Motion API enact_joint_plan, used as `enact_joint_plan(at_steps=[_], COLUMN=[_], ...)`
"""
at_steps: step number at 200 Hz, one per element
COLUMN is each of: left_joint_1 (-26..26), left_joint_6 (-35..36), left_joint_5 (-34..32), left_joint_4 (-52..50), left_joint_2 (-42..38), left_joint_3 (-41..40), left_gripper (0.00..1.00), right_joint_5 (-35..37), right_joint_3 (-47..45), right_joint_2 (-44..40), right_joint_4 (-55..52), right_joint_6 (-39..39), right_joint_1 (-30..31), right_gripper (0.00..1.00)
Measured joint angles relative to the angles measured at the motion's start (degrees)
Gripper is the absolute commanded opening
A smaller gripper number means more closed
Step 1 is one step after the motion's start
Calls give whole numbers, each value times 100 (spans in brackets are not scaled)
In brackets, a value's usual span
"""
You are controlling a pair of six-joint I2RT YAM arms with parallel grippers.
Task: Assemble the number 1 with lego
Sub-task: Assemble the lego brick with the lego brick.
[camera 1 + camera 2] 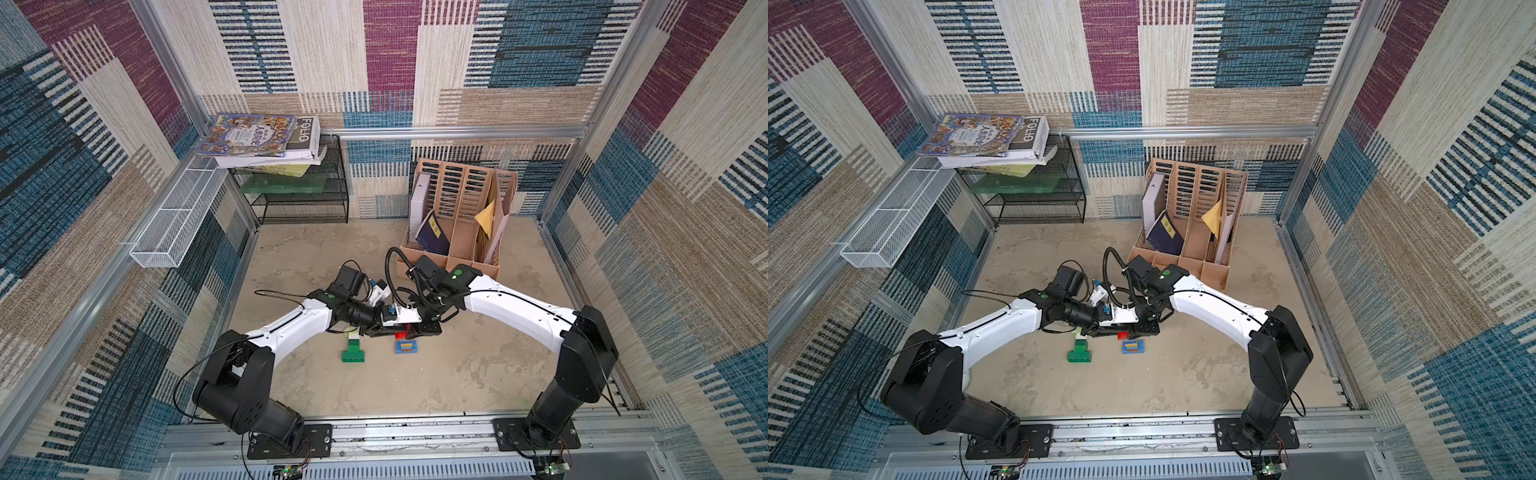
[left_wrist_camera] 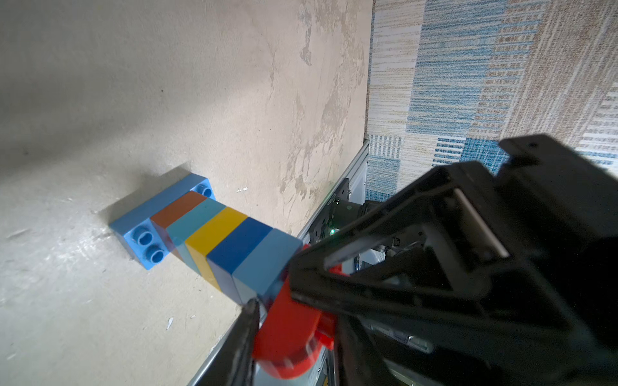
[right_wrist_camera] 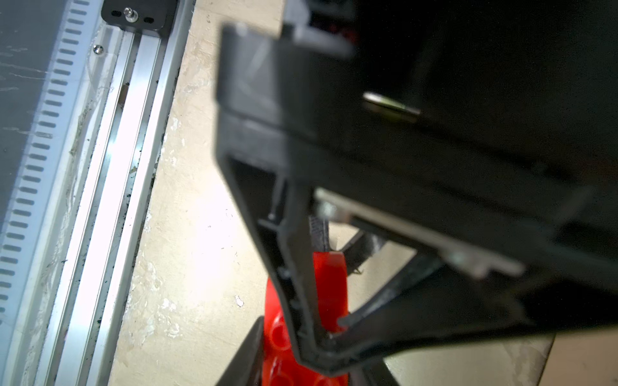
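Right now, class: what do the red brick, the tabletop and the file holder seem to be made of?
The red brick: glossy moulded plastic, with smooth shiny faces. The tabletop: matte, mottled beige, perhaps plaster or painted board. The file holder: brown slotted board, possibly cardboard or wood.

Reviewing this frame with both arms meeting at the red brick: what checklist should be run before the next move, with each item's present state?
1. Grip: the left gripper has fingers on both sides of the red brick: ok.
2. Release: the right gripper clear of the red brick: not yet, the brick is still between its fingers.
3. Seating: red brick pressed home on the blue-based stack: cannot tell, the joint is hidden.
4. Support: blue-based stack's base against the table: ok.
5. Clearance: the green stack outside both grippers: ok.
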Motion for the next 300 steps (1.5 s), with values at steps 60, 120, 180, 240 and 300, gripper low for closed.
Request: enact_joint_plan(at_steps=[60,120,180,240,300], left_joint_1=[-13,-61,-61,-63,-61], left_joint_6=[-50,-107,-103,-96,-83], left_joint_5=[-46,-149,-92,-81,-83], left_joint_4=[28,144,240,264,264], left_joint_2=[39,98,151,144,144], left_joint_3=[44,101,98,87,87], left_gripper=[37,35,35,35,37], right_joint_5=[15,-179,-400,-389,-369], right_joint_3=[-55,-522,-979,-1084,-1169], right_joint_2=[-201,-704,-933,-931,-890], right_joint_4=[50,431,883,1198,1331], right_joint_6=[356,811,942,986,890], right_joint_1=[28,-389,-466,-422,-385], right_gripper=[58,58,58,53,42])
